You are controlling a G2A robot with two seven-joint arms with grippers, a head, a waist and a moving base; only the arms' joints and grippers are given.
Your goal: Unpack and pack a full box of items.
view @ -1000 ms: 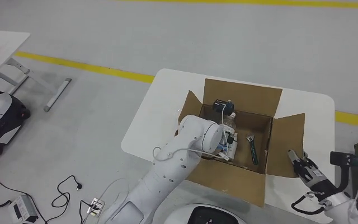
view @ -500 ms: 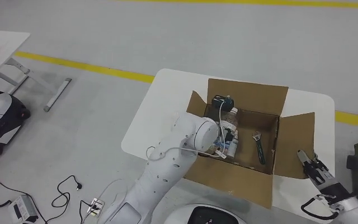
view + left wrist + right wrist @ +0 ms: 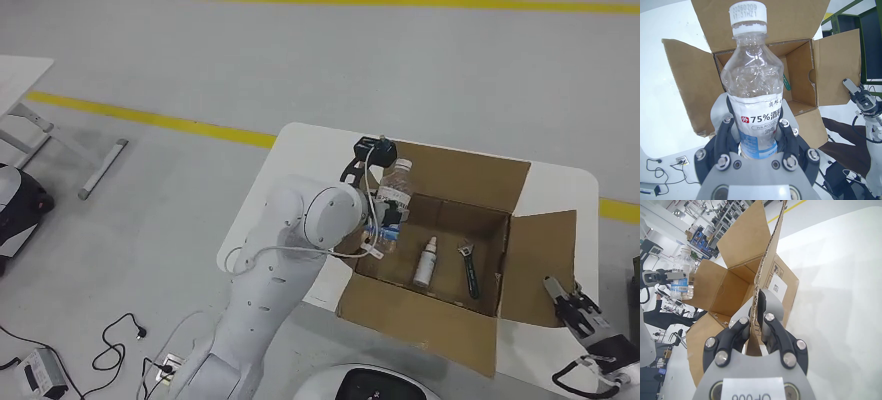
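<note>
**Top view:** The left pincer (image 3: 382, 205) is clamped around a clear bottle (image 3: 394, 182) and holds it above the box (image 3: 420, 318), over the wall on its own side. Below the pincer and farther toward the other arm, a small spray bottle (image 3: 426, 260) and a wrench (image 3: 467, 268) lie on the box floor. I judge the unpacking partly done: 1 item is out and at least 2 are left, and no repacking has begun. The right pincer (image 3: 562, 300) sits low at the outer flap (image 3: 545, 262).

**Left wrist view:** The left pincer (image 3: 755, 122) pinches the bottle (image 3: 753, 81) around its label, and the cap points away from the wrist. The open box (image 3: 802, 62) lies beyond the pincer, with the wrench's green handle (image 3: 786, 84) showing past the bottle.

**Right wrist view:** The right pincer (image 3: 757, 307) appears pressed together on the flap (image 3: 751, 243), whose edge runs between its fingers. The arm is low beside the table (image 3: 838, 285). Across the box (image 3: 734, 285), well apart from this pincer, the bottle (image 3: 682, 273) hangs upright.
</note>
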